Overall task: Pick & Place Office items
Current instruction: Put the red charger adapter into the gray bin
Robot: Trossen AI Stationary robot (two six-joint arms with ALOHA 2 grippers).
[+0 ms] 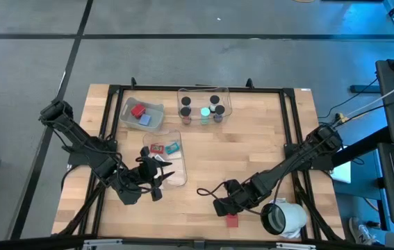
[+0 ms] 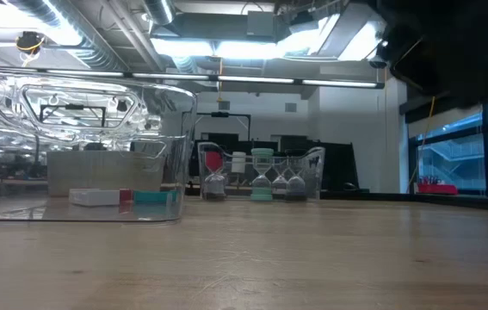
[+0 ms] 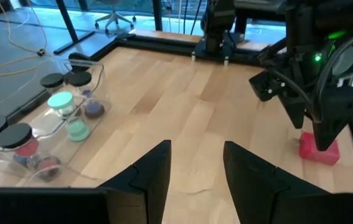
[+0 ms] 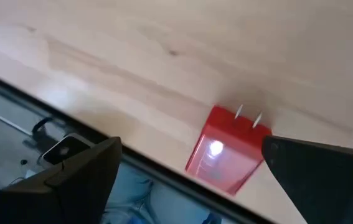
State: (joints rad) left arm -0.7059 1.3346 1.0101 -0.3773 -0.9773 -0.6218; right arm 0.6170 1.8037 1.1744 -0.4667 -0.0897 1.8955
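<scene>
Pale wood table (image 1: 252, 149) amid glass-walled, strip-lit workshop.

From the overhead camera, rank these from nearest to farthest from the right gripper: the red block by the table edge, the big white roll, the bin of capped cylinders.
1. Red block: just below the open right gripper, at the near table edge.
2. White roll: to its right.
3. Bin of capped cylinders: across the table, at the far edge.

No legible text or labels.
</scene>
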